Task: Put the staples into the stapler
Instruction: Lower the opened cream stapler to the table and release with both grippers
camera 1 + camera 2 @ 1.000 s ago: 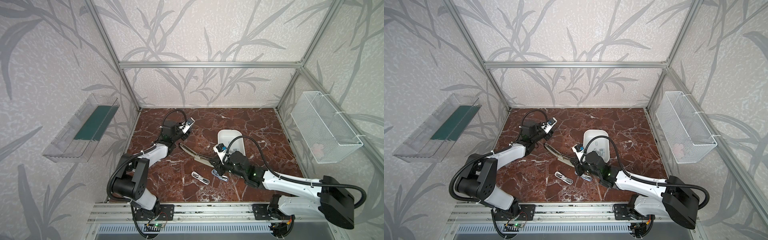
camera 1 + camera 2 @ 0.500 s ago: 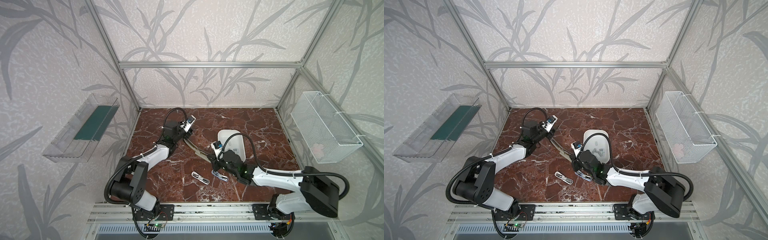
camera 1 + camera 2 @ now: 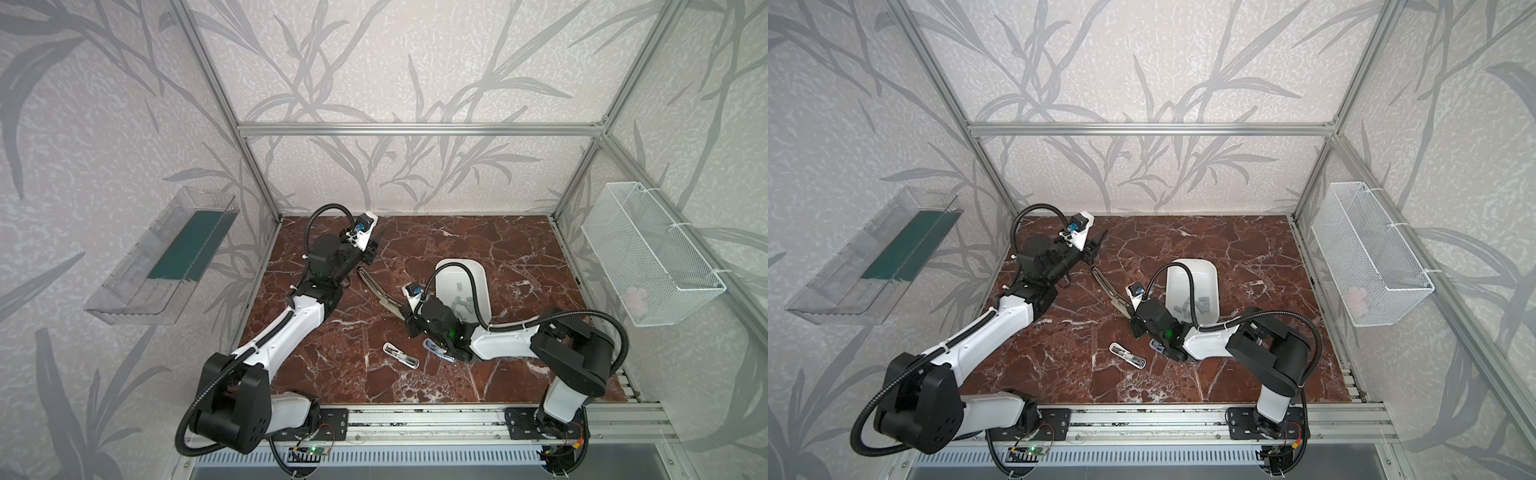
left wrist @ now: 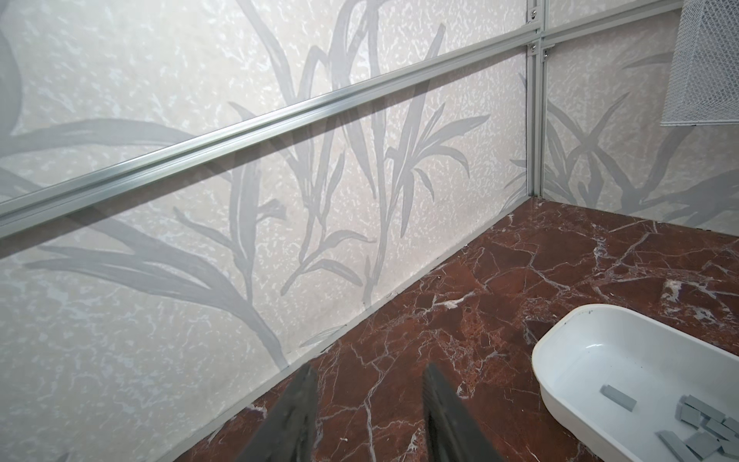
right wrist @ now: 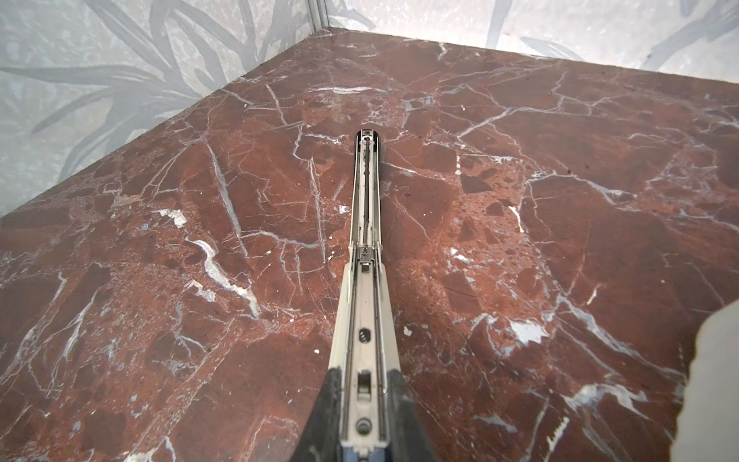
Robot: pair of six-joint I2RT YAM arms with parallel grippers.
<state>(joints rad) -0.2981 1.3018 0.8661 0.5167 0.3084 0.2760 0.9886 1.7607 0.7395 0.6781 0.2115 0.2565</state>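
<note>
Grey staples (image 4: pixel 704 424) lie heaped in the white tray (image 4: pixel 568 324). Just beside the tray, the right hand (image 5: pixel 363 378) clamps the stapler (image 5: pixel 366 224), its channel laid open for filling. Well apart from the tray, the left hand (image 4: pixel 370 372) hangs released and empty, likely free to fetch a strip.

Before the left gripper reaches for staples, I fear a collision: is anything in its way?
Nothing on the table between the left gripper and the staples in the tray; the right arm's cable arches over them.

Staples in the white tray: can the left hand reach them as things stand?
Probably yes: left hand open and empty, staples lie uncovered in the tray; only the right arm's cable arches over it.
</note>
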